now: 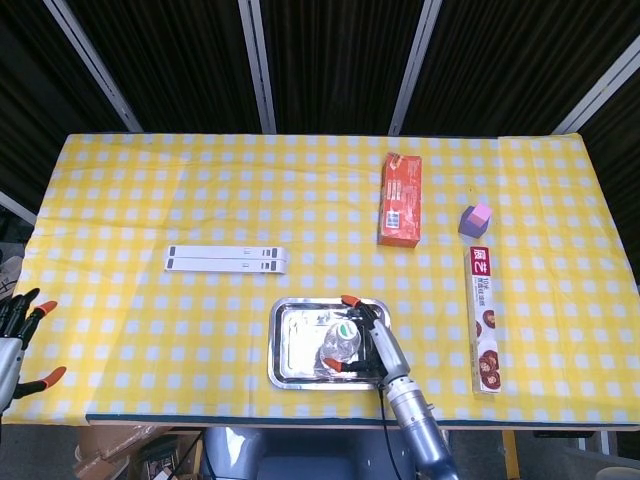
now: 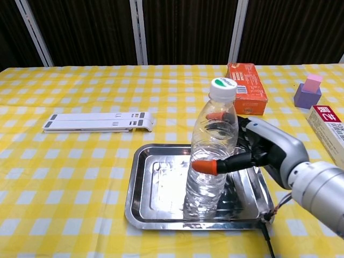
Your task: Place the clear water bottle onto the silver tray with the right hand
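- Step in hand, as I judge it: release. The clear water bottle (image 2: 211, 150) stands with its base inside the silver tray (image 2: 144, 188), leaning a bit to the right.
- Right hand (image 2: 252, 153) is at the bottle's right side, fingers (image 2: 207, 167) spread around it; touching or just clear, can't tell, and it doesn't look like a firm grip.
- Next move probably: bottle needs to settle upright, then the hand backs off to the right without clipping it; the lean means it could tip.
- Left hand (image 1: 18, 335) is far left of the tray at the table edge, fingers apart, holding nothing.
- Bottle cap (image 2: 223, 84): white with a green mark, unreadable.
- Orange box (image 2: 245, 87) behind the tray: small print, illegible.
- Long box (image 1: 484, 318) right of the tray: red label block with white characters, can't read them.
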